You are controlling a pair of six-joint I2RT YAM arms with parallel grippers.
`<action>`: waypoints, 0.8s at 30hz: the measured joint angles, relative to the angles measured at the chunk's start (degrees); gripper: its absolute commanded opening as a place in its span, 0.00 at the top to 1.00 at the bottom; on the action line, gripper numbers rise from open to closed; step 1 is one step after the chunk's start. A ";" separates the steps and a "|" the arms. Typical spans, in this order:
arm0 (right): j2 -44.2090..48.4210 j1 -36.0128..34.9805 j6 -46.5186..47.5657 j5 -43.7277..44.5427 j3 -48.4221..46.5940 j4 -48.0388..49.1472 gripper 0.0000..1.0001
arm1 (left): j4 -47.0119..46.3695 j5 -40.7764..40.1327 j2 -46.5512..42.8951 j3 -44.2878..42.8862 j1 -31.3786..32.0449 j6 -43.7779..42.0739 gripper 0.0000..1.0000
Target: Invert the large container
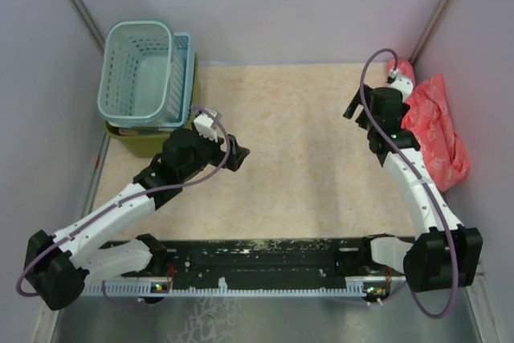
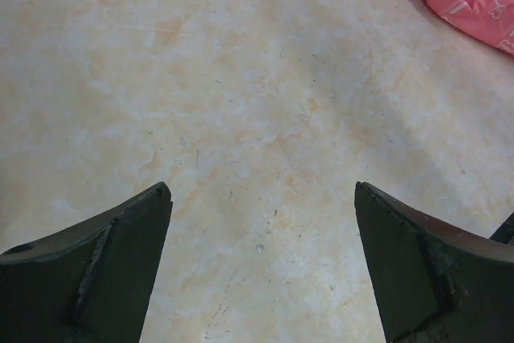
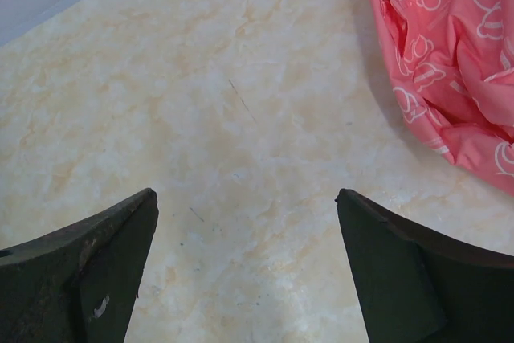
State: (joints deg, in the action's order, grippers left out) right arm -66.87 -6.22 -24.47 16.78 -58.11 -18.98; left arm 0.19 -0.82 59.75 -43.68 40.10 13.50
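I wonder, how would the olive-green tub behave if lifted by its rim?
The tub looks like moulded plastic, so probably light and stiff. With the teal basket and pale tray stacked on top, it is likely top-heavy; they might slide off.

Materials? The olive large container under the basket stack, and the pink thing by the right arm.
Large container: likely moulded plastic, matte olive; only a smooth rounded corner shows. Pink thing: thin sheet, fabric or plastic film, white printed pattern, soft crumpled folds; cannot tell which.
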 measured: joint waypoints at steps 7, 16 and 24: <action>1.11 0.00 -0.17 -0.50 4.50 2.64 0.07 | -3.61 -1.27 -1.42 4.28 0.00 -0.07 0.00; 5.73 0.00 -2.19 -1.90 10.69 7.43 0.06 | -4.74 -3.74 -1.01 4.28 0.00 1.25 0.00; 7.19 0.00 -8.37 -4.68 13.62 11.32 0.06 | 7.89 -14.36 9.35 -20.20 -1.29 -0.37 0.00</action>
State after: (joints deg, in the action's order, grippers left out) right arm -59.68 -6.22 -32.84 12.10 -44.49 -7.66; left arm 8.08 -15.18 69.10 -63.88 38.81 13.13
